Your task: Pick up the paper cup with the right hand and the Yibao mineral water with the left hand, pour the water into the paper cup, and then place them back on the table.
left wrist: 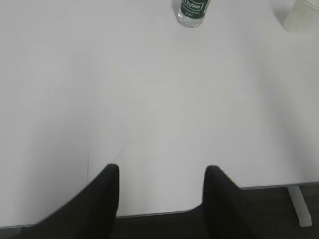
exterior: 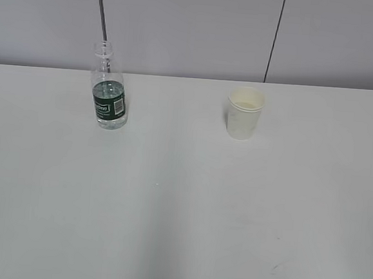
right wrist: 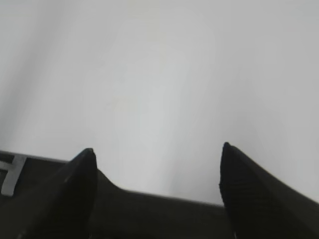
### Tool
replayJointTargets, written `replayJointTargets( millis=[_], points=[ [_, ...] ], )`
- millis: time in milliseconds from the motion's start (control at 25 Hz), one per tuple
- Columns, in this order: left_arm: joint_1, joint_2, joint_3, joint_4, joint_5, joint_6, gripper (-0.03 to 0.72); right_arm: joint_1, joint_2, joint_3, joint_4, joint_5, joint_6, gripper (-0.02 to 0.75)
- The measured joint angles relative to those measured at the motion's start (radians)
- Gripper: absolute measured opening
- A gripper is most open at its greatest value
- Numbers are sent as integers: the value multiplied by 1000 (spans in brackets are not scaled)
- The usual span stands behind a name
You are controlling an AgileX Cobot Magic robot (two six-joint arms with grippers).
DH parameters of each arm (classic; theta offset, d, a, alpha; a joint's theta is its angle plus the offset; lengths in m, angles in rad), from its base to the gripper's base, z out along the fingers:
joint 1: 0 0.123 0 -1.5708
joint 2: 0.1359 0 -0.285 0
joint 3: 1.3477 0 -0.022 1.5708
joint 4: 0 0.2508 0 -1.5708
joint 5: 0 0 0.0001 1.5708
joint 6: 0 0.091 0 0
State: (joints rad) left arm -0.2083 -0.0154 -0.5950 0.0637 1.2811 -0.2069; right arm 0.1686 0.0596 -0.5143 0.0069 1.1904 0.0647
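- Starting from idle, by the look of it: neither arm shows in the exterior view; nothing lifted yet
- Yibao mineral water (exterior: 109,101) stands upright at about 10 o'clock on the table (exterior: 166,228); uncapped, roughly half full as far as you can tell
- paper cup (exterior: 244,113) stands upright at about 1 o'clock, well apart from the bottle; looks like stacked rims, could be two nested cups, can't confirm
- left hand (left wrist: 160,191): jaws part open, holding nothing, hanging over the near table edge; bottle sits at its 12 o'clock, far off; cup corner at 1 o'clock in that view
- right hand (right wrist: 157,172): jaws spread wide, empty; only bare tabletop ahead of it; cup not in its view
- bottle handling: thin clear plastic, will dent if you squeeze hard; smooth and probably slippery; open mouth means any tilt on the lift spills; grip across the green label band, mid-body, not the ribbed neck
- cup handling: very light, soft wall, crushes and ovals easily; tips over if nudged; take it around the mid to upper wall just under the rolled rim, light pressure only
- likely first move: right arm towards the cup, left towards the bottle; keep both upright until the mouth is over the rim
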Motion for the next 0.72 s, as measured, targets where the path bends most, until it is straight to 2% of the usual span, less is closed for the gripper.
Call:
replayJointTargets(
  millis=[200, 520, 720],
  points=[
    [0, -3, 26, -7, 3, 60, 336, 0, -74, 27, 0, -30, -26, 593],
    [0, -3, 76, -22, -145, 77, 332, 0, -77, 31, 0, -38, -30, 593],
    [0, -4, 82, -33, -164, 82, 332, 0, -77, 31, 0, -40, -32, 593]
  ],
)
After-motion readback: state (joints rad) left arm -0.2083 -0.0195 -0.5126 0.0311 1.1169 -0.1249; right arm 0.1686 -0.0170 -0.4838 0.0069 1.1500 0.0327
